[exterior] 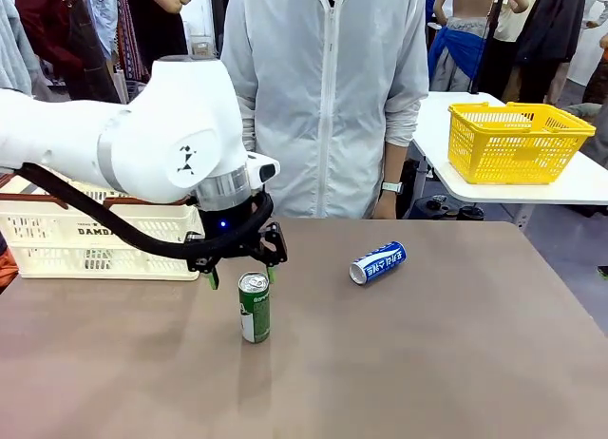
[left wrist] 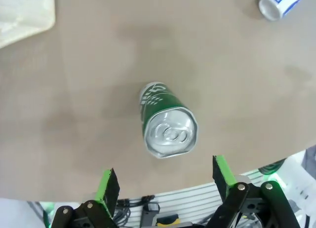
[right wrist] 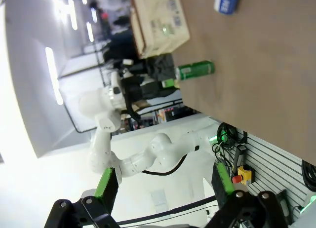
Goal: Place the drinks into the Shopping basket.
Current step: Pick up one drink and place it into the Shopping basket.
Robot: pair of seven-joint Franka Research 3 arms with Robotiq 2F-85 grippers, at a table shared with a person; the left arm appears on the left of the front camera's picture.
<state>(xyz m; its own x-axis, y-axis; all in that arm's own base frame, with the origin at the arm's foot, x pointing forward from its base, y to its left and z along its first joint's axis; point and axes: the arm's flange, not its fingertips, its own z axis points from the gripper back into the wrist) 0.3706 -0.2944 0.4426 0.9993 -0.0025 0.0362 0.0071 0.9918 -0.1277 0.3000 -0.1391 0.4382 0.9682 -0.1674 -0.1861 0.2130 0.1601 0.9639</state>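
two cans sit on the table (exterior: 427, 363). the green can (exterior: 254, 308) stands up in the middle of the front view. the blue can (exterior: 377, 263) lies on its side, up and right of it. the basket (exterior: 57, 232) is at the left edge, well apart from both. the left gripper (left wrist: 165, 181) hangs over the green can, fingers spread wide, holding nothing. the right gripper (right wrist: 163, 180) is spread wide and empty. i think the can is light, smooth and easy to dent. hold it round its sides, below the top. the blue one may roll. the white arm hides much of the basket, so its inside cannot be seen. the blue can's words are too small to read.
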